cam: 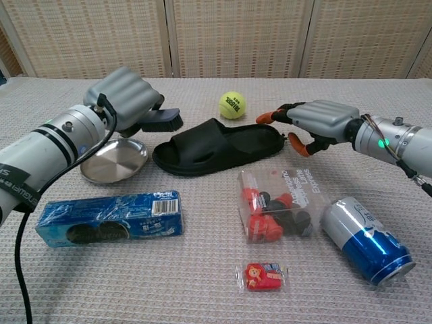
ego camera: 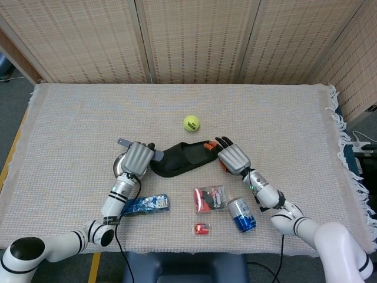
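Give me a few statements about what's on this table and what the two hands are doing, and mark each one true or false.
1. The left hand holds a brush. True.
2. The tennis ball lies inside the metal dish. False: the ball rests on the cloth behind the black slipper, and nothing lies in the dish.
3. The can stands upright. False: it lies on its side.
4. The right hand is at the toe end of the slipper. True.
5. The cookie pack lies in front of the dish. True.
6. The brush bristles press into the slipper. False: the brush is held clear of it, above the dish's edge.
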Tool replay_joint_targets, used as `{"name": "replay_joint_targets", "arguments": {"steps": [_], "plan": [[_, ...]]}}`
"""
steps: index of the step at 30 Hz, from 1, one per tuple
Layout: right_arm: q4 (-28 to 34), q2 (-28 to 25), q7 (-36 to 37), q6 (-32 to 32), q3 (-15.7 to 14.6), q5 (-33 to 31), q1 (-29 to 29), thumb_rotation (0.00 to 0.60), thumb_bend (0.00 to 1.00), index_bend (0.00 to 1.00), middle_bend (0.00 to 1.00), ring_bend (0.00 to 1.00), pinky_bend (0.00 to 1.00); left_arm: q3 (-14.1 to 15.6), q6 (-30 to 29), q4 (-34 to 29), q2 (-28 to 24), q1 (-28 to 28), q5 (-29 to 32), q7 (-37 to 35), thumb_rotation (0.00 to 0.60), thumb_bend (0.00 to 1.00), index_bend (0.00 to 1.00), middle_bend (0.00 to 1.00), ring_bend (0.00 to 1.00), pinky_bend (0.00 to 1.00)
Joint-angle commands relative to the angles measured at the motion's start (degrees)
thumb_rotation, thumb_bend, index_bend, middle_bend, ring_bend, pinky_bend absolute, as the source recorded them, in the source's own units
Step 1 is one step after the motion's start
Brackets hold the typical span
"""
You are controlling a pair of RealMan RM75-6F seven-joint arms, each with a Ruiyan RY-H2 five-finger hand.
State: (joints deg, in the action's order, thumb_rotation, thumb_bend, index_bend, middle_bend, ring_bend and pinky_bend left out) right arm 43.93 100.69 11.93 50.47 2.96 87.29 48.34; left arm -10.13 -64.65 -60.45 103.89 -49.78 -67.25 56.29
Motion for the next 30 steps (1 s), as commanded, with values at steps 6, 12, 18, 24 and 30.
{"name": "replay_joint_targets", "arguments": {"steps": [6,12,18,24,30], "plan": [[14.92,-10.25,10.42,3.14,2.38,-0.75,-1.16,0.6,0.25,0.0,0.08,0.0,0.06,2.89,-4.92,-5.39,-5.03,6.13,1.18,4.0,0.6,0.5,0.53,0.66,0.71,1.0],[21.9,-14.76,8.49,5.01,3.38,-1.24,-2.06,0.6,0.25,0.0,0.07,0.0,0.05,4.77,-7.12,-4.32,-5.41,9.87,2.45,6.39,0.6,0.5,0.53,0.65,0.71,1.0],[26.41,-16.89,5.28,4.49,3.49,-2.48,-2.69,0.6,0.25,0.0,0.07,0.0,0.05,5.79,-7.13,0.02,-2.0,10.87,1.4,5.97,0.6,0.5,0.52,0.64,0.71,1.0],[28.43,-17.64,2.59,3.75,3.08,-3.11,-3.12,0.6,0.25,0.0,0.07,0.0,0.05,6.04,-5.64,8.47,2.86,10.81,0.03,4.24,0.6,0.5,0.49,0.62,0.71,1.0],[28.17,-17.21,1.36,2.59,3.39,-4.24,-3.0,0.6,0.25,0.0,0.07,0.0,0.05,5.2,-5.48,13.33,6.52,10.78,-0.49,4.75,0.6,0.5,0.37,0.55,0.7,1.0]]}}
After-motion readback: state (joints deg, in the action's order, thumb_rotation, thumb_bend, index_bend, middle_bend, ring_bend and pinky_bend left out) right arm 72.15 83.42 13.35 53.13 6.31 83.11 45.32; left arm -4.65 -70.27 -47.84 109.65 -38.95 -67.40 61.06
